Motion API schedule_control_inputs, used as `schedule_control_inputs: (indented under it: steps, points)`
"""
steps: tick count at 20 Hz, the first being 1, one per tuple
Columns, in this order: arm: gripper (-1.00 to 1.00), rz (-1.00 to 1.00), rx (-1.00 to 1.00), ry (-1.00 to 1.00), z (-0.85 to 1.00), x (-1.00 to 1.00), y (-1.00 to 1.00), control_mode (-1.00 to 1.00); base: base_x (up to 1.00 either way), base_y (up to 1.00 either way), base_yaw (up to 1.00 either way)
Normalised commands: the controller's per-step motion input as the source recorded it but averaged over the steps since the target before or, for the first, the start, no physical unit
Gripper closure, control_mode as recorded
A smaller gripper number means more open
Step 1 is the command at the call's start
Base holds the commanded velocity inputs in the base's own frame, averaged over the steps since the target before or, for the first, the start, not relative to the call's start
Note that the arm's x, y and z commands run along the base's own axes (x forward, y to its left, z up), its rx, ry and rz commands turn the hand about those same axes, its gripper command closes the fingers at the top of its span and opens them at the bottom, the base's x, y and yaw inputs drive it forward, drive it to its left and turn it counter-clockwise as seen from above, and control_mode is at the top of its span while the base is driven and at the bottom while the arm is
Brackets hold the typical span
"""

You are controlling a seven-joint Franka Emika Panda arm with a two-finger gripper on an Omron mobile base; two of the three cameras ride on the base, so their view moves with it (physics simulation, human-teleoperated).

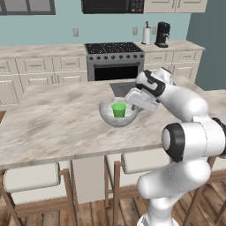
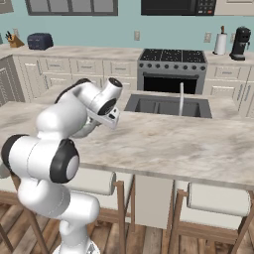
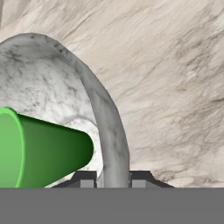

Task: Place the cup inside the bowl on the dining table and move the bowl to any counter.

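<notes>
The cup (image 1: 118,109) is seen standing inside the bowl (image 1: 107,115) on the dining table (image 1: 53,128) from the left, while the gripper (image 3: 113,178) is seen clamped on the bowl's rim from the hand.

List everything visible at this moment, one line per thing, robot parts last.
cup: 1, bright green, upright inside the bowl
bowl: 1, pale grey speckled, on the dining table
dining table: 1, beige marbled, sink cut-out
stools: several, cushioned, wooden legs, under the table edge
stove: 1, dark, back wall
toaster: 1, dark, back counter
coffee machine: 1, black, back counter
paper towel roll: 1, white, beside it
pincer: 1, closed on the bowl's rim
</notes>
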Motion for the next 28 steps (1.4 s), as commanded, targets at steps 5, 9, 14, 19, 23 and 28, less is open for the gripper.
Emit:
schedule_control_inputs:
  steps: [5,9,14,19,23,28]
  points:
    - [1.00,0.00,0.00,0.00,0.40,-0.18,0.00,-1.00,0.00,0.00,0.00]
    - [1.00,0.00,0.00,0.00,0.40,-0.30,0.00,-1.00,0.00,0.00,0.00]
    - [1.00,0.00,0.01,0.00,0.35,-0.40,0.00,-1.00,0.00,0.00,0.00]
    - [1.00,0.00,0.01,0.00,0.31,-0.44,0.00,-1.00,0.00,0.00,0.00]
    - [1.00,0.00,0.01,0.00,0.31,-0.40,0.00,-1.00,0.00,0.00,0.00]
    - [1.00,0.00,0.00,0.00,0.35,-0.30,0.00,-1.00,0.00,0.00,0.00]
